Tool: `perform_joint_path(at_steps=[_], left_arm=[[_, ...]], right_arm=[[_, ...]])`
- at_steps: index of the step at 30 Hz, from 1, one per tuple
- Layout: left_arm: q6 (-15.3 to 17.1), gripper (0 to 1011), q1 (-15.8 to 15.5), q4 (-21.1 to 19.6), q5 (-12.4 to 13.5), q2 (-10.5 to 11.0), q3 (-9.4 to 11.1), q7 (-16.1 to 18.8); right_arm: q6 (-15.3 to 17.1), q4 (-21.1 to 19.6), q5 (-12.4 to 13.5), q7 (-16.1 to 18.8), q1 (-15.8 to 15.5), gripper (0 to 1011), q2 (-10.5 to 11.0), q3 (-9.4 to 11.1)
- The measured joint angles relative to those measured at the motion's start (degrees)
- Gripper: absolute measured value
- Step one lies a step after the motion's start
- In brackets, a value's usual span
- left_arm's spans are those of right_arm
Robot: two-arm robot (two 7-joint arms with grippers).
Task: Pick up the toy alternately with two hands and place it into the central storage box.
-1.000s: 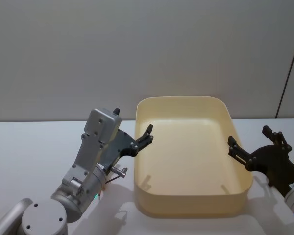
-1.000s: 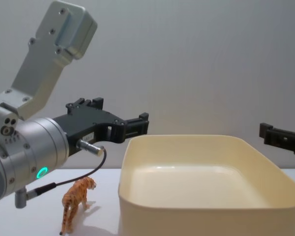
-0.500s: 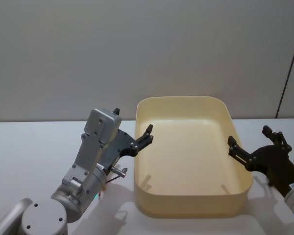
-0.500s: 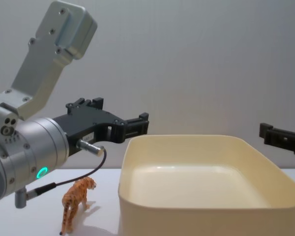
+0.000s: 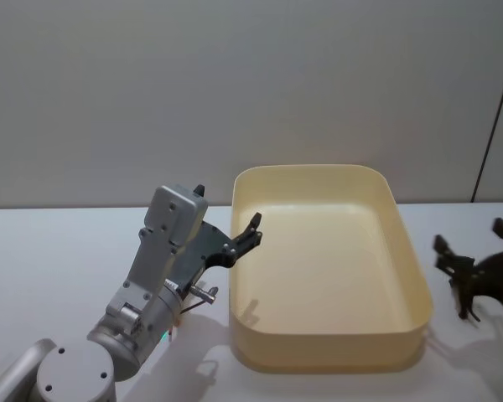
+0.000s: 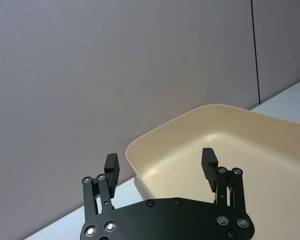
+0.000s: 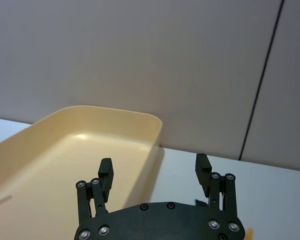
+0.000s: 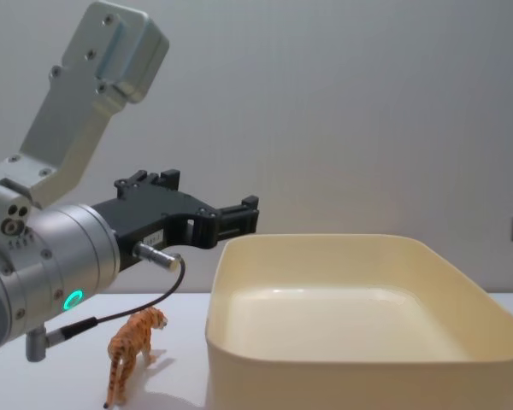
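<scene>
1. Left gripper (image 6: 160, 161): jaws wide apart, empty, at the box's (image 5: 318, 356) left rim.
2. Right gripper (image 7: 154, 166): jaws wide apart, empty, beyond the box's right wall.
3. Chest view: toy tiger (image 8: 135, 342) stands on the table (image 5: 50, 243), just left of the box.

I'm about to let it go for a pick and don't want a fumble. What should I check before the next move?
1. Central storage box ready to receive: ok, it is empty.
2. Left gripper free: ok, open and holding nothing, by the box's left rim.
3. Right gripper free: ok, open and holding nothing, to the right of the box.
4. Toy tiger ready for picking: ok, it stands upright on the table, left of the box and near the left gripper.
5. A toy on the right gripper's side: cannot tell.
</scene>
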Motion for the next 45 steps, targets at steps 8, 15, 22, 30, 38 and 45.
perform_joint_path(at_steps=[8, 15, 22, 30, 38, 45], left_arm=[[0.0, 1002, 0.0, 0.0, 0.0, 0.0, 0.0, 0.0], [0.0, 1002, 0.0, 0.0, 0.0, 0.0, 0.0, 0.01], [0.0, 1002, 0.0, 0.0, 0.0, 0.0, 0.0, 0.0], [0.0, 1002, 0.0, 0.0, 0.0, 0.0, 0.0, 0.01], [0.0, 1002, 0.0, 0.0, 0.0, 0.0, 0.0, 0.0], [0.0, 1002, 0.0, 0.0, 0.0, 0.0, 0.0, 0.0]], right_arm=[[-0.13, -2.35, 4.29, -0.67, -4.9, 1001, 4.84, 4.31], [0.27, -4.39, 6.86, -1.61, -9.76, 1001, 7.99, 7.51], [0.85, -5.26, 8.14, -2.59, -13.23, 1001, 9.71, 9.59], [2.15, -4.3, 8.68, -3.62, -14.39, 1001, 10.11, 10.45], [3.78, -1.59, 8.21, -3.65, -12.5, 1001, 9.1, 9.67], [5.52, 2.0, 6.46, -1.86, -9.04, 1001, 7.15, 7.8]])
